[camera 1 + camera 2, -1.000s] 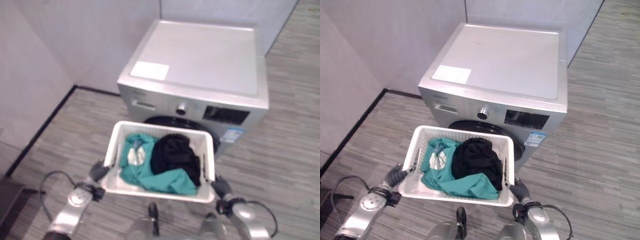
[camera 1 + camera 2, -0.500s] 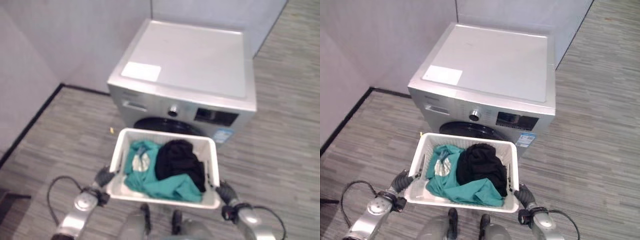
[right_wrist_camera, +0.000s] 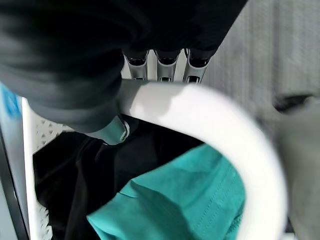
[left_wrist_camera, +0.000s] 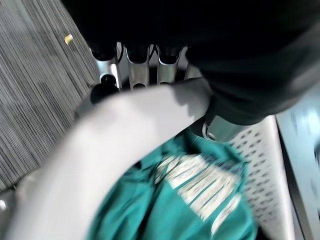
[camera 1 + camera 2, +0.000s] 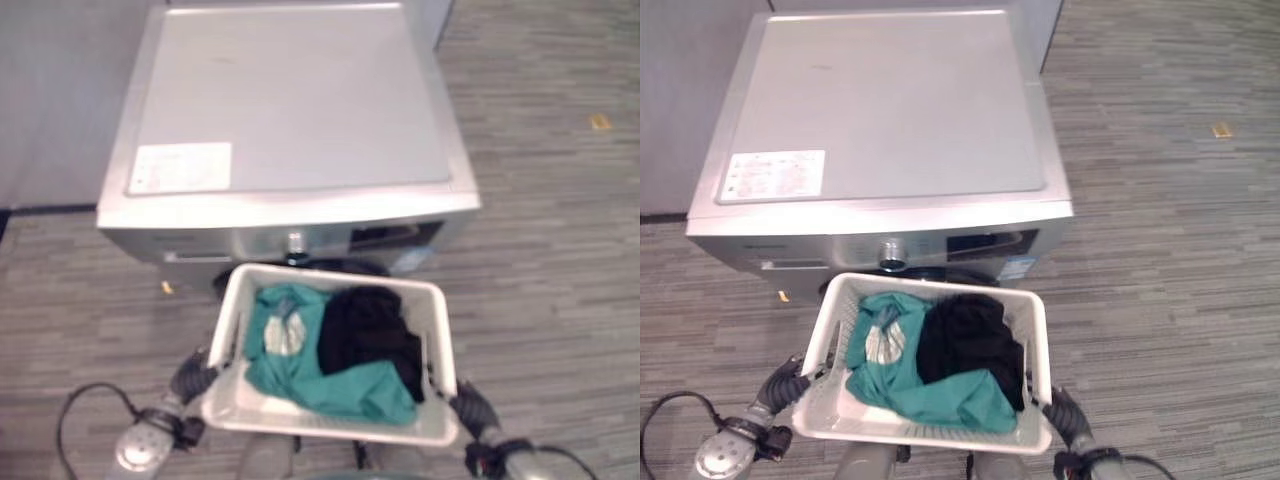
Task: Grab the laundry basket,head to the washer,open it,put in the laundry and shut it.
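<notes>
Overhead view of a room corner. The grey wood-grain plank floor, its boards striped in light and dark tones, extends across the scene. A plain pale grey wall rises at the upper left, meeting the floor along a dark baseboard strip. A second pale wall panel stands at the top. Two small yellowish scraps lie on the floor, one at the right, one near the left. Lighting is even and diffuse.
</notes>
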### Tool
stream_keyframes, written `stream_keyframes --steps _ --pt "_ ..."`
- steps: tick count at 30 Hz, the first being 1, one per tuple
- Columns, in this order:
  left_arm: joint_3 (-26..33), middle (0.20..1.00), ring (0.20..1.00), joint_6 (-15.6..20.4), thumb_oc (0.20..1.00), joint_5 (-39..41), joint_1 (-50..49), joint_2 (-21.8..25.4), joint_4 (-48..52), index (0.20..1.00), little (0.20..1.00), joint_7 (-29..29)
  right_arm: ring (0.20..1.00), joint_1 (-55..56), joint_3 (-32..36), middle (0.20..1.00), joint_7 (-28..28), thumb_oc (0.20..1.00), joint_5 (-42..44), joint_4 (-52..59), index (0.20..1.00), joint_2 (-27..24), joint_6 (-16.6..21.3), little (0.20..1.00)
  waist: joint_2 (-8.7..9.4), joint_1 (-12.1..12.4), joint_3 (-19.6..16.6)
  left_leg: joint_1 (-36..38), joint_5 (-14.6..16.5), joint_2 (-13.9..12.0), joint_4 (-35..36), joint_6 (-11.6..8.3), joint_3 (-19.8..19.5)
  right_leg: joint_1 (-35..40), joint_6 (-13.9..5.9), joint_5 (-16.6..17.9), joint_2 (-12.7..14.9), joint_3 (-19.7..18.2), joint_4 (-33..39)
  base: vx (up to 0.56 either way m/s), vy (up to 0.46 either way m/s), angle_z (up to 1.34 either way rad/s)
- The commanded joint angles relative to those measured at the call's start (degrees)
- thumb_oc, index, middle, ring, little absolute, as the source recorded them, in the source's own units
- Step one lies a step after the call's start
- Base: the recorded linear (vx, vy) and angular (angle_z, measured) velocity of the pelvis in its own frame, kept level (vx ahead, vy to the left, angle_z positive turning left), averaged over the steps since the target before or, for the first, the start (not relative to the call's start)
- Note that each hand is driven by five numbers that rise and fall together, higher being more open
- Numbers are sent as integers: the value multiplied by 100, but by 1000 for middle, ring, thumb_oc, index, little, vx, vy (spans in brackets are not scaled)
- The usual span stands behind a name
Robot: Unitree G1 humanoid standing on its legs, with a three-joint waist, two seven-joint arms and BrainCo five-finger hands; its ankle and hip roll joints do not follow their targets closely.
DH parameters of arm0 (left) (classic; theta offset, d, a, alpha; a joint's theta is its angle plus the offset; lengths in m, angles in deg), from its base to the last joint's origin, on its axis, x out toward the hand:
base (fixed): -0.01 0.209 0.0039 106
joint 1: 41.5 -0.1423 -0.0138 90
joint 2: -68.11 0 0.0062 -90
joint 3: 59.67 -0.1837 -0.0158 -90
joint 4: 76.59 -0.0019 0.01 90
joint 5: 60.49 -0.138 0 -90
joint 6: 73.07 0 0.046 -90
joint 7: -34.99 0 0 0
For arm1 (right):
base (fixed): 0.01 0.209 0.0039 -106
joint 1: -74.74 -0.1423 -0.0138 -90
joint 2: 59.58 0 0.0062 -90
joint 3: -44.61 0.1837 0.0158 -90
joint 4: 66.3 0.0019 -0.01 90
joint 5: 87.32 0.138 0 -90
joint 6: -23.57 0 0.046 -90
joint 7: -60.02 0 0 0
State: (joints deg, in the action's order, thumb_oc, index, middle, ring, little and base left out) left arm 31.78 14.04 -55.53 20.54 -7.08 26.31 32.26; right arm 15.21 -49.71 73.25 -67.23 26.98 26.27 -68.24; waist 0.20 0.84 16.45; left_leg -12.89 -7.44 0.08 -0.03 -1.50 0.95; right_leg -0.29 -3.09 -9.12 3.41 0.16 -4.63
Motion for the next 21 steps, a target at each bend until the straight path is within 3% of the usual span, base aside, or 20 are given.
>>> stream_keyframes --steps 1,7,9,13,14,15,16,19,21 --pt "1738 200 200 891 200 799 648 -24 729 200 200 382 200 88 729 200 345 200 421 415 200 -354 374 200 -28 18 -314 -94 355 -576 -472 -94 190 -143 -2 106 -91 209 -86 -86 -20 9" --pt "1928 200 200 853 200 862 401 34 1232 200 200 254 200 353 988 200 517 200 474 1080 200 -527 387 200 4 51 -259 -160 86 -687 -424 -202 98 -44 87 114 -229 262 99 -158 -96 13" --pt "1888 200 200 831 200 967 355 131 1523 200 200 141 200 384 1137 200 511 200 445 1434 200 -714 443 200 -29 89 -125 -235 -216 -816 -428 -326 -75 63 211 83 -470 286 149 -198 -180 19" --pt "1441 200 200 801 200 985 791 149 1439 200 200 88 200 149 1048 200 335 200 343 1305 200 -806 489 200 -71 70 -20 -364 -626 -961 -132 -483 -3 47 238 149 -561 572 264 -232 -111 36" --pt "1218 200 200 797 200 993 1260 163 1317 200 200 104 200 -51 1053 200 210 200 289 1337 200 -787 503 200 -14 -62 106 -463 -365 -1006 -775 -399 366 -98 232 214 -408 791 160 -309 -28 90" --pt "1214 200 200 800 200 993 1273 165 1309 200 200 105 200 -56 1057 200 210 200 288 1335 200 -784 503 200 -22 -62 104 -491 -349 -1012 -809 -398 356 -109 232 216 -414 795 158 -406 -44 115" --pt "1104 200 200 817 200 1005 1437 128 1251 200 200 24 200 -108 1049 200 227 200 250 1359 200 -858 503 200 148 -182 108 -334 -19 -1144 -1663 -363 589 -259 238 385 -194 893 128 -198 -31 84" --pt "1015 200 200 750 200 982 1615 298 1279 200 200 -149 200 -25 1055 200 377 200 340 1368 200 -848 435 200 172 -299 -38 38 868 -1241 -3313 -176 373 -312 210 483 -59 1075 150 -151 48 41" --pt "993 200 200 728 200 982 1620 323 1266 200 200 -158 200 -30 1042 200 400 200 354 1351 200 -862 410 200 117 -340 -95 290 995 -1280 -3404 -158 284 -315 199 484 -84 1135 132 -32 110 34"
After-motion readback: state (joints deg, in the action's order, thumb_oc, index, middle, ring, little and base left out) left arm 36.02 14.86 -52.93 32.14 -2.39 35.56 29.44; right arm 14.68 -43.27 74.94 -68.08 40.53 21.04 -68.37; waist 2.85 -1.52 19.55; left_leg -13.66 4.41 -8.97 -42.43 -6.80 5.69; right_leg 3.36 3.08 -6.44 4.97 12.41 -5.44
